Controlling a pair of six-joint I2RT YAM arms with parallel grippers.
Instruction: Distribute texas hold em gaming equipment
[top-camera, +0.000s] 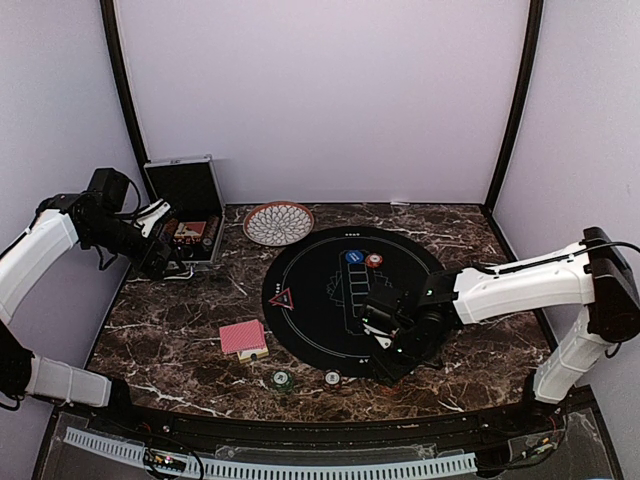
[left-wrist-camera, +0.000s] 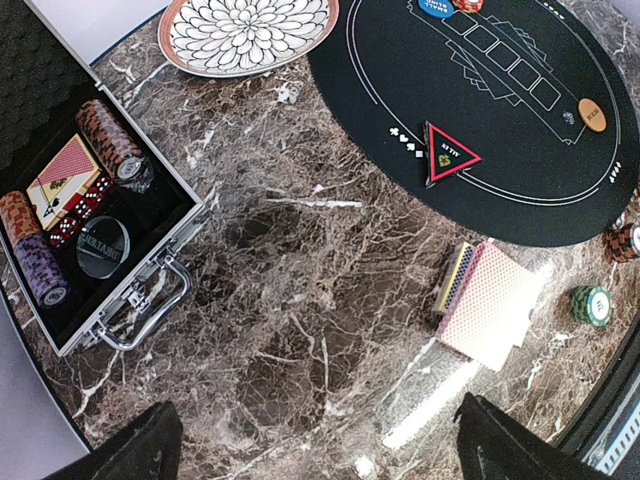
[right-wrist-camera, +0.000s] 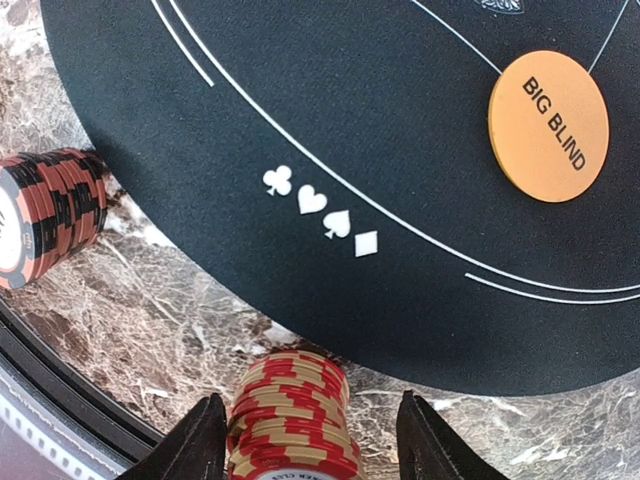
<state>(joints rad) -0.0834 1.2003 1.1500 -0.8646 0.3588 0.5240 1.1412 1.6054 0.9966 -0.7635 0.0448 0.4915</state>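
While the right tool (right-wrist-camera: 312, 398) straddles a red-and-cream chip stack (right-wrist-camera: 290, 415) on the desk (right-wrist-camera: 150, 330) just off the mat (right-wrist-camera: 300, 90), its fingers stand apart, with a gap showing on one side. An orange button (right-wrist-camera: 548, 125) lies on the mat, and a red-and-black stack (right-wrist-camera: 45, 215) sits near its edge. The left tool (left-wrist-camera: 310, 420), spread wide, hovers over the desk between the case (left-wrist-camera: 30, 100) and the cards (left-wrist-camera: 490, 305). The triangle marker (left-wrist-camera: 450, 153) lies on the mat.
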